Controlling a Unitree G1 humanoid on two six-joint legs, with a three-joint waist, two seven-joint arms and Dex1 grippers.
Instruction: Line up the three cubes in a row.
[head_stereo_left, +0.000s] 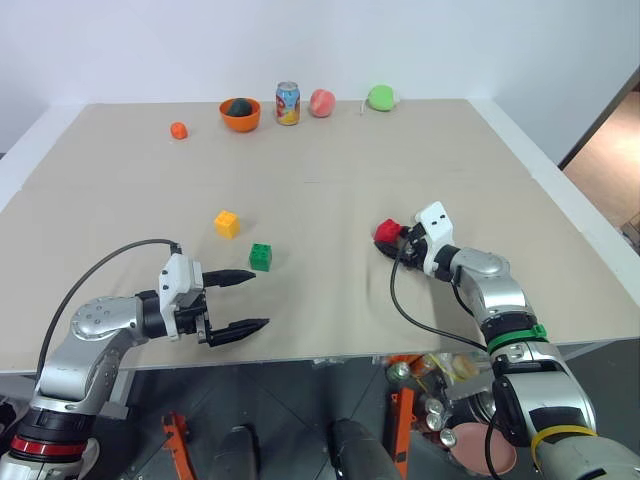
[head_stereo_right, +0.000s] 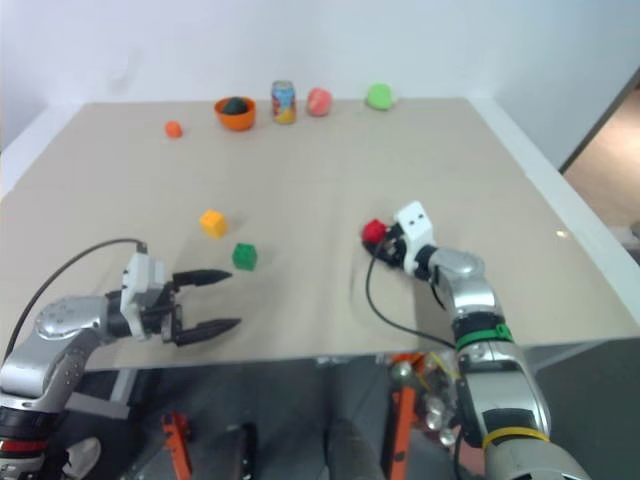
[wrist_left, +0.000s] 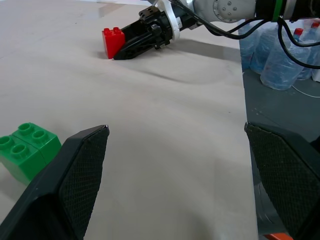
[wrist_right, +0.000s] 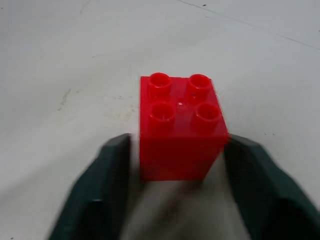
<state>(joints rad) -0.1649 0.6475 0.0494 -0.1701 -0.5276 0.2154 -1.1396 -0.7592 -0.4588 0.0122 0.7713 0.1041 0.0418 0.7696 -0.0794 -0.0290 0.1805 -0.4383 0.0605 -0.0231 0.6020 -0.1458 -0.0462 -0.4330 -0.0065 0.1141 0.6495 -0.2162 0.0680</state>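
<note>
The red cube (head_stereo_left: 386, 231) rests on the beige table (head_stereo_left: 330, 170) right of centre, with my right gripper (head_stereo_left: 392, 240) closing on it. In the right wrist view one finger stands at each side of the red cube (wrist_right: 180, 130), whose studded top shows. The yellow cube (head_stereo_left: 227, 223) and the green cube (head_stereo_left: 261, 257) lie close together left of centre, apart from each other. My left gripper (head_stereo_left: 260, 298) hovers open near the table's front edge, just in front of the green cube (wrist_left: 25, 150), and points towards the red cube (wrist_left: 112, 42).
Along the table's far edge stand an orange bowl (head_stereo_left: 240, 114), a drink can (head_stereo_left: 288, 103), a pink fruit (head_stereo_left: 321, 102) and a green fruit (head_stereo_left: 380, 97), with a small orange ball (head_stereo_left: 178, 130) to their left. Plastic bottles (wrist_left: 280, 55) stand on the floor beyond the table's front edge.
</note>
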